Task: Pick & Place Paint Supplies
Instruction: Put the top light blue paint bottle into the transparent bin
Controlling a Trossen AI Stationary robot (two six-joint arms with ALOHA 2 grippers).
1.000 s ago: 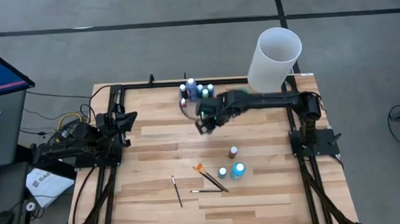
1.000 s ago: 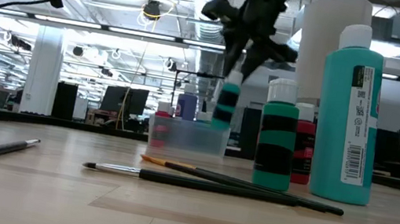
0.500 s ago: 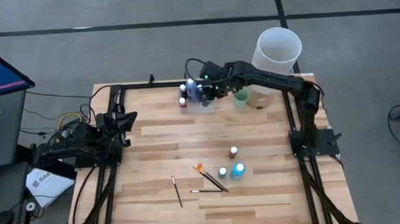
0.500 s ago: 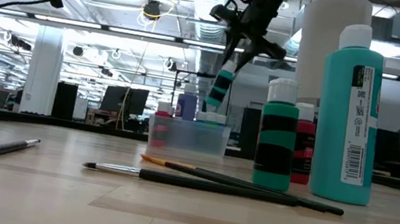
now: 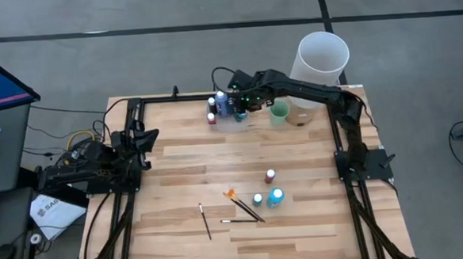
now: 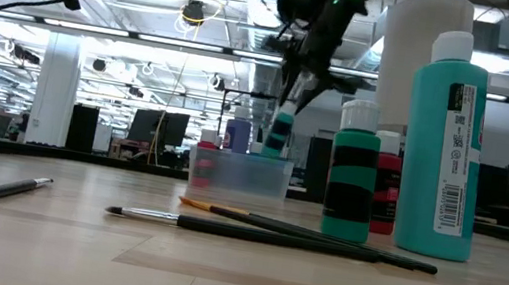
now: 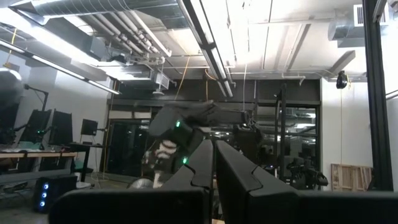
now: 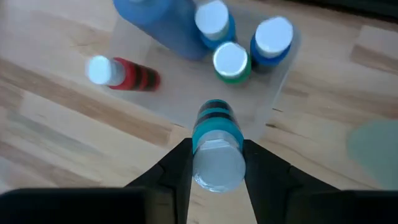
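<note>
High view: the right gripper (image 5: 243,103) is held over the clear bin (image 5: 233,120) at the far edge, where some bottles are already gathered. Three bottles (image 5: 275,196) and the brushes (image 5: 243,206) are left near the front. The left gripper (image 5: 147,139) is parked at the left, fingers together.

Low view: the teal bottle (image 6: 279,132) has been brought lower, almost into the bin, than half a second ago.

Right wrist view: the teal bottle (image 8: 217,152) is clamped between the fingers.

Your small red paint bottle (image 8: 127,74) with its pale cap shows blurred in the right wrist view. The tall white cylinder (image 6: 418,61) stands half hidden behind your large teal paint bottle (image 6: 443,151) in the low view, its top just inside the upper edge.
</note>
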